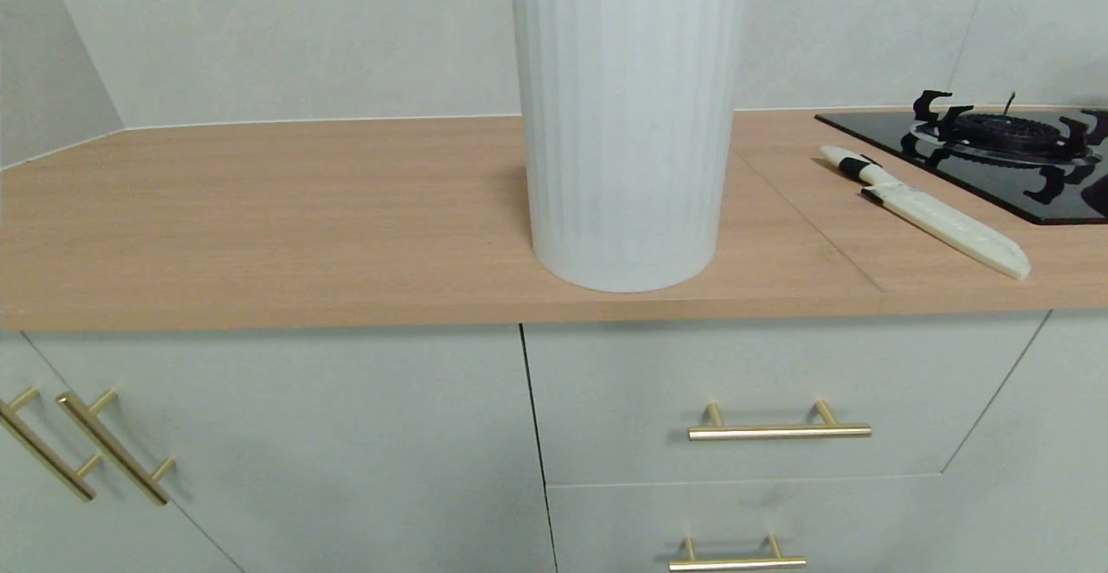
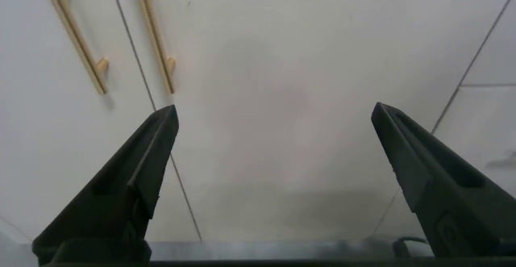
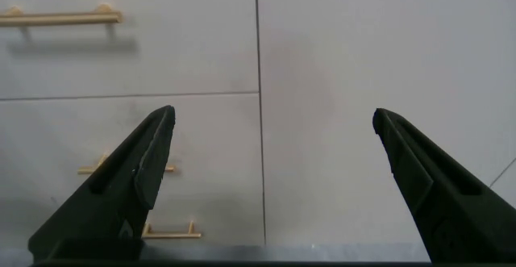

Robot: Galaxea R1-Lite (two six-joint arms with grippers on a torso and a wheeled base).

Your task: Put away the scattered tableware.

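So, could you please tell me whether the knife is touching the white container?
Apart. The head view shows a stretch of bare counter between the knife and the container.

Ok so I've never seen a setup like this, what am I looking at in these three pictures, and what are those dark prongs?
This is a two-armed robot on wheels, facing a kitchen counter. The wide picture comes from a camera on its head. It shows a wooden countertop with a tall white ribbed plastic container near the front edge. A cream knife with a black band lies to its right, beside a black glass gas hob. The other two pictures come from cameras on the wrists. The dark prongs are each arm's grasping tool. The left tool and the right tool are both open and hold nothing. They face pale cabinet fronts with brass handles.
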